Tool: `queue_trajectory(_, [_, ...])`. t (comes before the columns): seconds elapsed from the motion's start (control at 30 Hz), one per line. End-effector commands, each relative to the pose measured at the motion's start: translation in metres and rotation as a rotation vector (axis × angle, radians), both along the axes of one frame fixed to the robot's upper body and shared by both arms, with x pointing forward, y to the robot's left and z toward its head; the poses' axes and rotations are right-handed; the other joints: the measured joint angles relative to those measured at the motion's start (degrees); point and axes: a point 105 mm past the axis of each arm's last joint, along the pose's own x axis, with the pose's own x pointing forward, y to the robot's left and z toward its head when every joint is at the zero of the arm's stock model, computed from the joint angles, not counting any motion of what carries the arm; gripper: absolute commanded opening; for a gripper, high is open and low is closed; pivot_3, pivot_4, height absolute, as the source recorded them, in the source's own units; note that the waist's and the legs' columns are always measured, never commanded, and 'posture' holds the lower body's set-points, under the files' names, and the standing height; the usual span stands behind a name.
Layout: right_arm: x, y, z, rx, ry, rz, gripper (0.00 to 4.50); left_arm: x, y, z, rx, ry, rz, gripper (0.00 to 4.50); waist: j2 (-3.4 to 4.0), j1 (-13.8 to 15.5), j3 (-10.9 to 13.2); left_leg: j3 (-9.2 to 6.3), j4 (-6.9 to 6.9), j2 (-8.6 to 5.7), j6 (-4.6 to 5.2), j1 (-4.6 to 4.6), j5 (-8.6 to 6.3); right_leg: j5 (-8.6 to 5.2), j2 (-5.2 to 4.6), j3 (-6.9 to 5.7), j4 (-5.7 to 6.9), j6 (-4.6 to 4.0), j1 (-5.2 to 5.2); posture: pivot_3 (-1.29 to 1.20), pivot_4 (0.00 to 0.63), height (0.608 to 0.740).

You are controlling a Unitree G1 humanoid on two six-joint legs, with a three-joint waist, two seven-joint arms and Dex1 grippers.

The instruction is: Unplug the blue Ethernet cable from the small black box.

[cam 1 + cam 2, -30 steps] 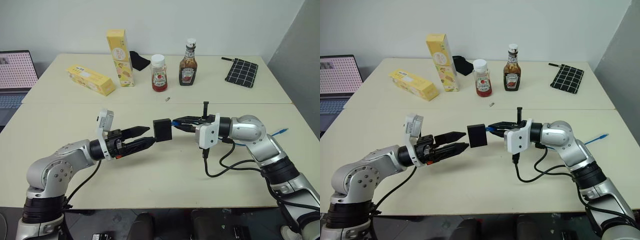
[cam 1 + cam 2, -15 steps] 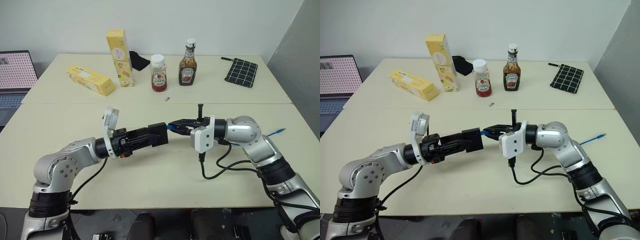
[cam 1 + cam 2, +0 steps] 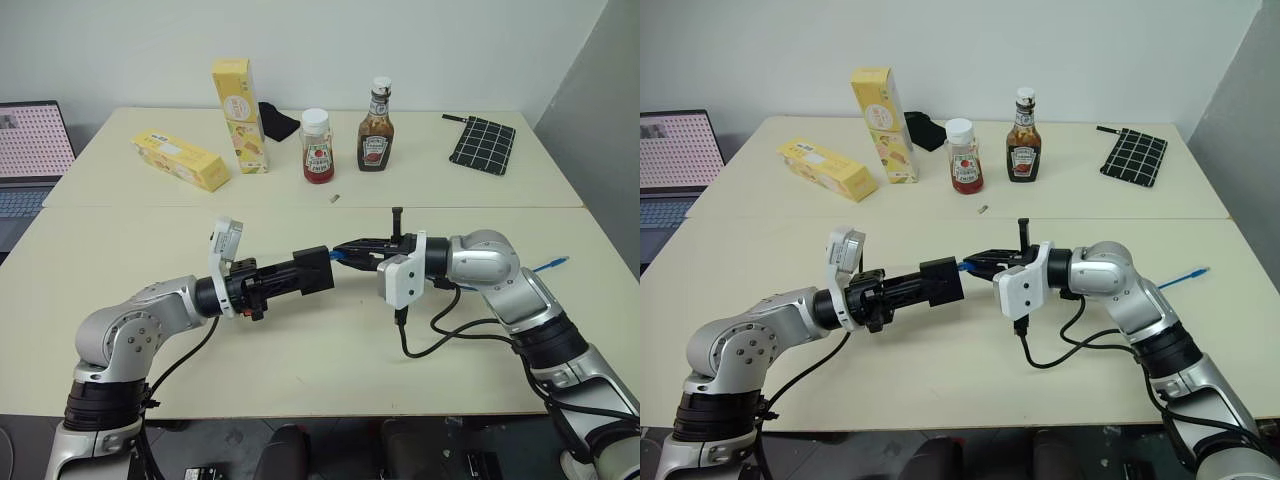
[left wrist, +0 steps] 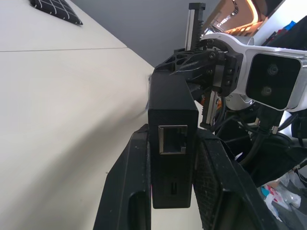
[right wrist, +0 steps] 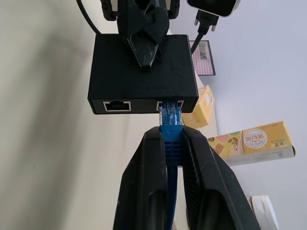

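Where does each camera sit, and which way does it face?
Head views: look forward and down on both arms above the table.
Left wrist view: looks along the left gripper, clamped on the small black box.
Right wrist view: looks along the right gripper, pinching the blue Ethernet cable.
Shared: the box.

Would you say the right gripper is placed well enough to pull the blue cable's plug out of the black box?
Probably yes: the right gripper is shut on the blue Ethernet cable just behind its plug, and the left gripper clamps the small black box.
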Motion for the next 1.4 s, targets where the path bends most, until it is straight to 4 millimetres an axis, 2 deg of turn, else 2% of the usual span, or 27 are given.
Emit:
queue_trajectory(0.03, [-0.011, 0.004, 0.012, -0.007, -0.063, 0.065, 1.51, -0.001, 0.000, 0.005, 0.014, -0.040, -0.020, 0.80, 0.00, 0.00, 0.00, -0.01, 0.00, 0.00, 0.00, 0.00, 0.00, 0.00, 0.00, 0.00, 0.00, 0.00, 0.00, 0.00, 0.150, 0.740])
queue_trajectory(0.13, [-0.012, -0.001, 0.015, -0.001, -0.003, 0.058, 2.28, 0.001, 0.001, 0.004, 0.044, -0.061, -0.031, 0.80, 0.00, 0.00, 0.00, 0.00, 0.00, -0.01, 0.00, -0.01, 0.00, 0.00, 0.00, -0.01, 0.00, 0.00, 0.00, 0.00, 0.150, 0.740])
queue_trajectory(0.17, [-0.013, -0.005, 0.017, 0.007, 0.053, 0.048, 2.39, 0.001, 0.001, 0.003, 0.061, -0.075, -0.039, 0.80, 0.00, 0.01, 0.00, -0.01, 0.00, -0.01, 0.00, -0.01, 0.00, 0.00, 0.00, 0.00, 0.00, 0.00, 0.00, 0.00, 0.150, 0.740])
queue_trajectory(0.2, [-0.014, -0.009, 0.018, 0.013, 0.116, 0.037, 2.78, 0.002, 0.000, 0.002, 0.073, -0.090, -0.047, 0.80, 0.00, 0.05, 0.00, -0.01, 0.00, -0.01, 0.00, -0.02, 0.00, 0.00, 0.00, -0.01, 0.00, 0.00, 0.00, 0.00, 0.150, 0.740])
queue_trajectory(0.27, [-0.017, -0.014, 0.019, 0.025, 0.236, 0.014, 2.78, 0.004, 0.000, 0.002, 0.087, -0.108, -0.055, 0.80, 0.00, 0.16, 0.00, -0.05, 0.00, -0.01, 0.00, -0.02, 0.00, 0.00, -0.01, -0.03, -0.01, 0.00, 0.02, 0.00, 0.150, 0.740])
queue_trajectory(0.4, [-0.034, -0.023, 0.027, 0.118, 0.746, -0.018, 2.78, 0.008, 0.003, 0.003, 0.131, -0.186, -0.082, 0.80, 0.01, 0.18, 0.01, -0.08, 0.01, -0.01, 0.00, -0.07, 0.00, 0.00, -0.03, -0.02, -0.02, -0.01, 0.01, 0.00, 0.150, 0.740])
queue_trajectory(0.53, [-0.029, -0.020, 0.029, 0.233, 0.931, -0.073, 2.78, 0.008, 0.002, 0.002, 0.159, -0.289, -0.142, 0.80, 0.01, -0.04, 0.00, -0.07, 0.00, 0.01, 0.02, -0.05, -0.01, 0.00, -0.07, -0.02, -0.02, -0.01, 0.00, 0.00, 0.150, 0.740])
queue_trajectory(0.77, [-0.022, -0.011, 0.021, 0.345, 1.094, -0.137, 2.78, 0.000, -0.001, 0.004, 0.104, -0.333, -0.243, 0.79, 0.01, -0.01, 0.01, -0.05, -0.01, -0.03, 0.02, -0.17, -0.01, -0.01, 0.03, -0.05, -0.02, -0.02, -0.13, 0.00, 0.150, 0.740])
queue_trajectory(0.97, [-0.033, -0.003, 0.010, 0.332, 1.241, -0.119, 2.78, -0.007, -0.002, 0.002, 0.086, -0.325, -0.257, 0.79, 0.01, -0.02, 0.01, -0.06, 0.00, -0.03, 0.02, -0.21, -0.01, -0.01, 0.00, -0.05, -0.03, -0.01, -0.14, 0.00, 0.150, 0.740])
queue_trajectory(1.4, [-0.029, 0.001, 0.004, 0.318, 1.283, -0.130, 2.78, -0.012, -0.001, 0.002, 0.077, -0.318, -0.257, 0.79, 0.01, -0.03, 0.01, -0.06, -0.01, -0.03, 0.03, -0.20, -0.01, -0.01, 0.03, -0.07, -0.03, -0.01, -0.15, 0.00, 0.150, 0.740])
